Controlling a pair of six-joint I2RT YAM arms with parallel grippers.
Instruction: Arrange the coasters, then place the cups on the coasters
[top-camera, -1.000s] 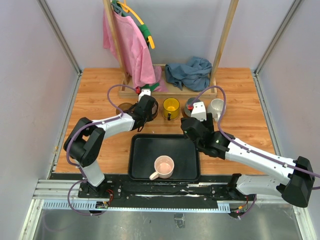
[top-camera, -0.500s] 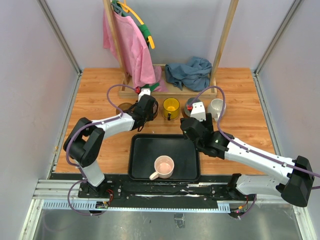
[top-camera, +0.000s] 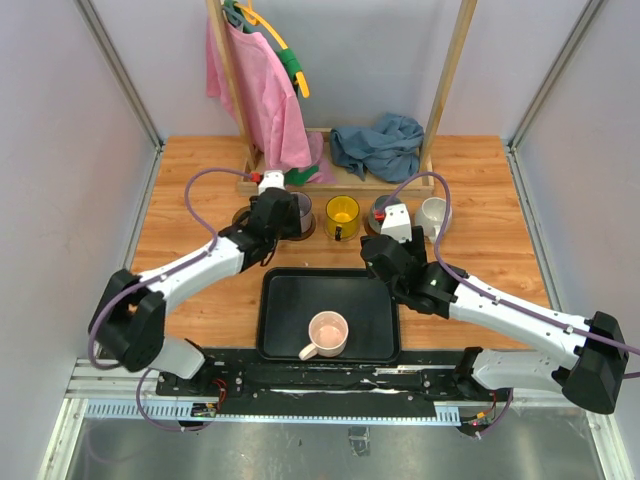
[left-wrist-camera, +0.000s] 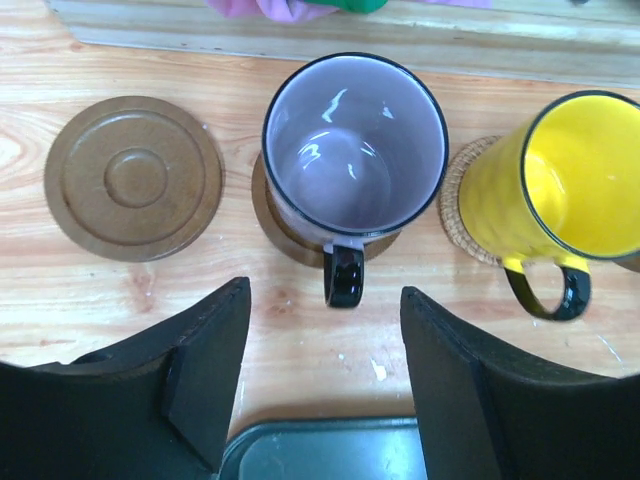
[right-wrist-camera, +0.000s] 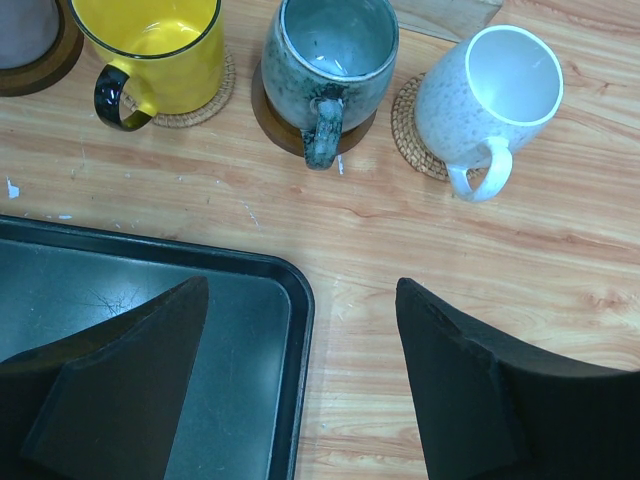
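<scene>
Pink cup (top-camera: 327, 333) sits alone in black tray (top-camera: 280, 300), handle pointing near-left. Prob. rigid, glazed, slick, chips if knocked, so pinch rim wall or handle. Bare brown coaster (left-wrist-camera: 135, 178) lies left of purple cup (left-wrist-camera: 354, 145). L gripper (left-wrist-camera: 322, 335) & R gripper (right-wrist-camera: 300, 290): jaws apart, empty.

Bright even light, glints inside purple cup (left-wrist-camera: 355, 150)

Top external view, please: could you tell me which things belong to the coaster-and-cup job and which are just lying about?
Job: purple cup, yellow cup, grey cup, white cup, pink cup, empty brown coaster, occupied coasters.
Lying about: black tray, pink garment, blue cloth, wooden rack.
</scene>
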